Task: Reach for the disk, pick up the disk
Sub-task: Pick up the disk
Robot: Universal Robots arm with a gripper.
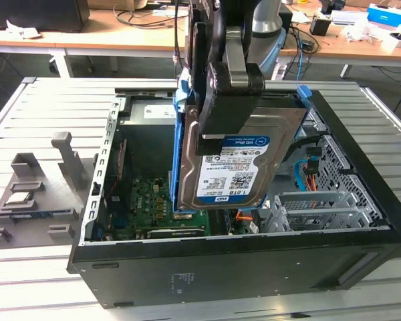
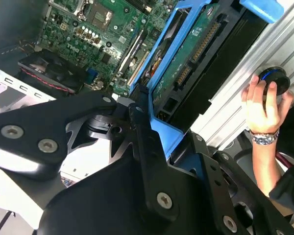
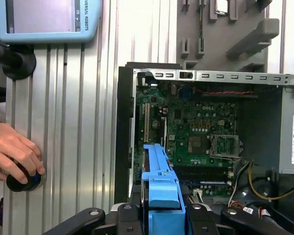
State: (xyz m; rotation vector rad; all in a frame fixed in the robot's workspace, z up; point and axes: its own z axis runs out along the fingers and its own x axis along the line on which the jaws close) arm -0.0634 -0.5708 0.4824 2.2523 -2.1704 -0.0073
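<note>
Disk held above the open computer case

Grey plastic fixture [image 1: 37,190] lies at the exterior view's left on the slatted aluminium table [image 1: 47,107], with a small square chip [image 1: 20,198] seated in it. Right of it stands the open computer case [image 1: 254,267], its green motherboard [image 1: 150,200] showing low inside and the perforated drive cage [image 1: 334,194] toward the right. Over the middle of the case hangs the gripper [image 1: 230,100], clamped tight on the top edge of the disk [image 1: 237,167]. The disk is tilted nearly upright, label facing near, its blue side rails [image 1: 179,154] visible, and its lower edge is above the case walls. In the first wrist view, a person's hand [image 3: 12,156] rests on a round black knob [image 3: 23,180] on the table, beside a teach pendant [image 3: 44,19]. In the second wrist view the disk's blue rail [image 2: 166,63] runs between the black fingers [image 2: 147,147].
</note>
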